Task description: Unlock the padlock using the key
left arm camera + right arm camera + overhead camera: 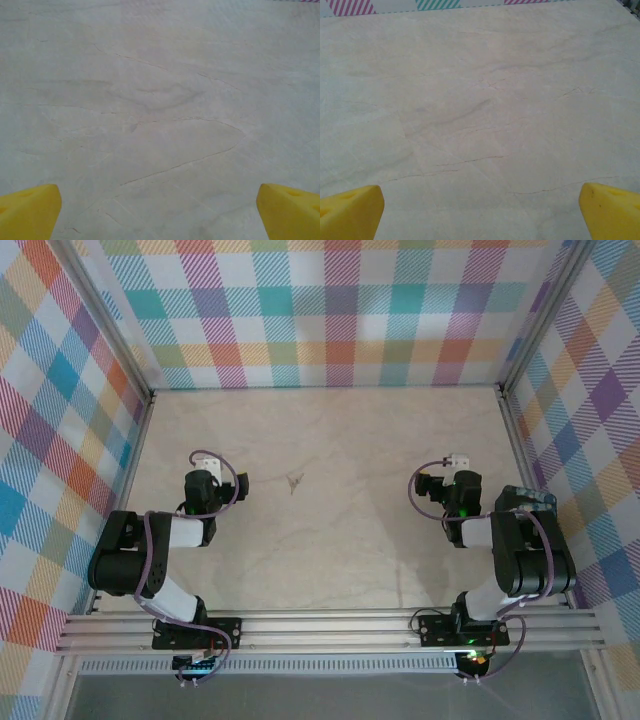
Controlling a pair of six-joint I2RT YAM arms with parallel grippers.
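No padlock is in sight on the table (350, 430); both jaws gape empty, so unlocking is not yet begun.

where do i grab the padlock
Nowhere yet: no padlock is in sight on the table, only a flat mark in the table top.

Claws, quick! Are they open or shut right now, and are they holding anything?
Left claw: open, holding nothing.
Right claw: open, holding nothing.
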